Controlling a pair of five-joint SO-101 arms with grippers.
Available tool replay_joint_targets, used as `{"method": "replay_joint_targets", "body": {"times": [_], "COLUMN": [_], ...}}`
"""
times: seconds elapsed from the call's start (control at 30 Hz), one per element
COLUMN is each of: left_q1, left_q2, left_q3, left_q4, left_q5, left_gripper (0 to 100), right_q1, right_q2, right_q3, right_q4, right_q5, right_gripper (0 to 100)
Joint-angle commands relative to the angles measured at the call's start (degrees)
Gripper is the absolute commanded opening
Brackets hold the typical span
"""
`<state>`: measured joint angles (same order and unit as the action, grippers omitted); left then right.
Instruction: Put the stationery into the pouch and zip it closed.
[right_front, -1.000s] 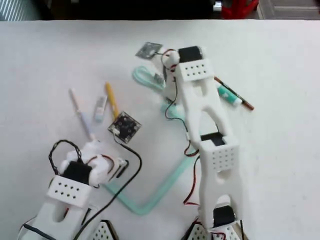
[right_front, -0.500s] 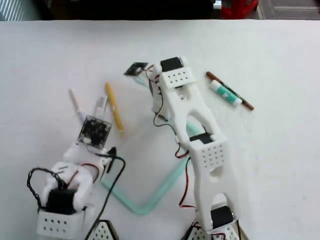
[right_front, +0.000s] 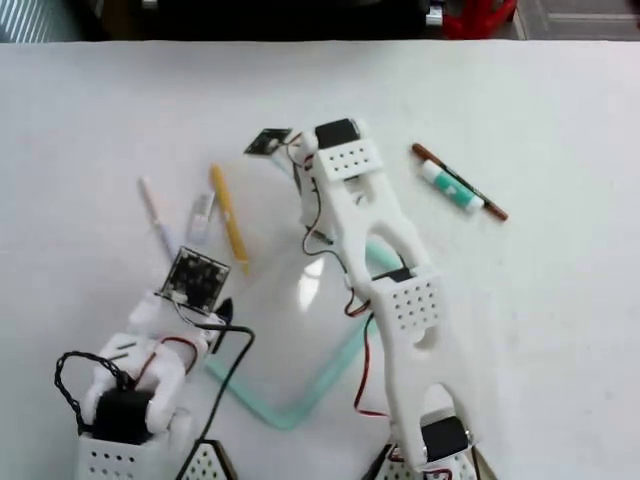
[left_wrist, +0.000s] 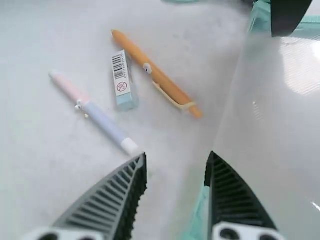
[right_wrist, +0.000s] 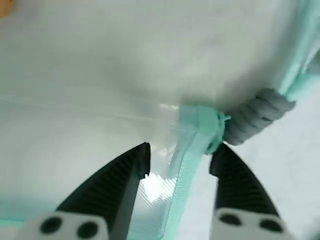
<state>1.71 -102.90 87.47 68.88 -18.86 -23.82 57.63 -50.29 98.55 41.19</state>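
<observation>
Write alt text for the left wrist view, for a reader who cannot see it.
The left gripper hangs open over a white table, beside the edge of a clear pouch with teal trim. Beyond it lie an orange pen, a small eraser and a pink-and-lavender pen, side by side and outside the pouch.

Desk (right_front: 560, 320): plain white.
Pouch (right_front: 300, 335): clear plastic, mint-green edging and zip tape; grey cord (right_wrist: 255, 115) at the zip.
Centre-left of the high view: orange pen (right_front: 228, 215); pastel pen (right_front: 156, 217), pink shading to lavender, white tip; eraser (right_front: 202, 212), pale blue, white sleeve with a black barcode.
Upper right: brown pen (right_front: 490, 205), red end; glue stick (right_front: 448, 187), white with teal-green.
Left hand (left_wrist: 176, 160): dark grey, ribbed.
Right hand (right_wrist: 182, 150): black.
Right arm (right_front: 385, 260): white shell, rows of small holes, black motors, red and black wires.
</observation>
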Motion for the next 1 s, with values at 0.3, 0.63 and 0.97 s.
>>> {"method": "replay_joint_targets", "body": {"times": [0.3, 0.63, 0.97], "left_q1": [0.04, 0.04, -0.22], "left_q2": [-0.13, -0.13, -0.13], "left_q3": [-0.18, -0.09, 0.97], "left_q4": [-0.09, -0.26, -0.35], "left_q5": [-0.7, -0.7, -0.88], "left_gripper": [20, 20, 20], "right_q1": [1.1, 1.98, 1.98], "right_q2": [0.92, -4.35, -4.35], "right_q3": [-2.02, -17.67, -20.48], "right_q4": [-0.4, -0.66, -4.18], "right_q5": [3.34, -28.4, -38.42], "right_gripper": [1.9, 23.6, 21.0]}}
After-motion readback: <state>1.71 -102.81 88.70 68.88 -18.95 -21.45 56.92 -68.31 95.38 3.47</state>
